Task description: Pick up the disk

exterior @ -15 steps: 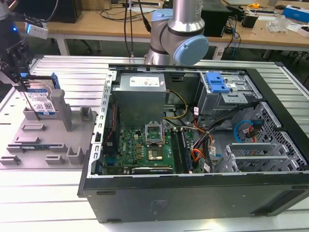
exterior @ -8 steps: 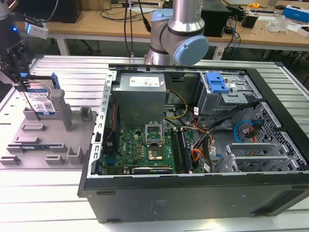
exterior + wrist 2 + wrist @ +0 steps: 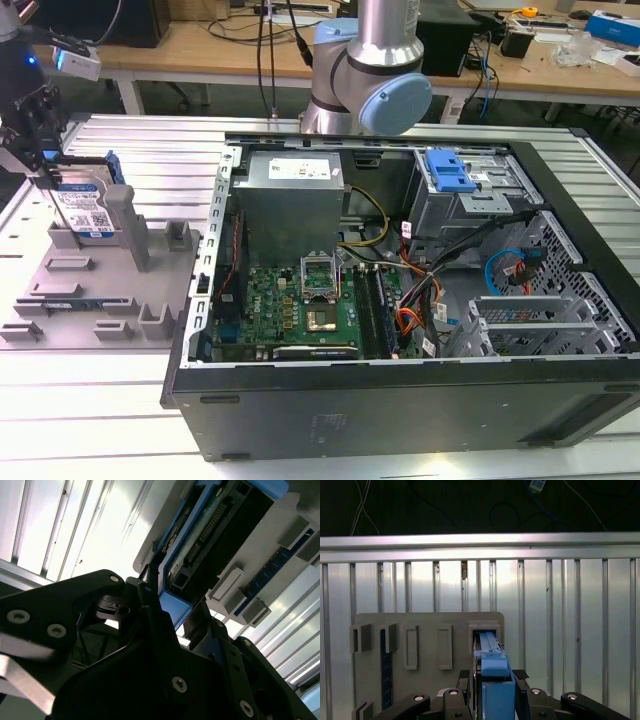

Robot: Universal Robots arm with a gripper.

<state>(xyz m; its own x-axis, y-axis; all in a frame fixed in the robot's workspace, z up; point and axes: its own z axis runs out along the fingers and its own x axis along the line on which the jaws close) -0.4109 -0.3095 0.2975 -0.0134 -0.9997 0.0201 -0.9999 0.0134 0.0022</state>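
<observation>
The disk (image 3: 88,205) stands on edge in a slot of the grey fixture plate (image 3: 100,300) at the exterior view's left, its white-and-blue label facing out and blue rails along its edges. My gripper (image 3: 52,180) comes down on it from above. In the first wrist view the disk's blue rail (image 3: 492,667) sits between the two black fingers (image 3: 465,674), which are not yet closed on it. In the second wrist view a finger (image 3: 150,587) lies against the disk's blue edge (image 3: 172,602), beside its connector end. The disk is still seated in the slot.
An open computer case (image 3: 400,400) takes up the middle and the exterior view's right, with a grey power supply (image 3: 290,200), a motherboard and a blue caddy (image 3: 447,170) inside. The arm's base (image 3: 370,80) rises behind the case. More slots stand on the fixture plate (image 3: 425,647).
</observation>
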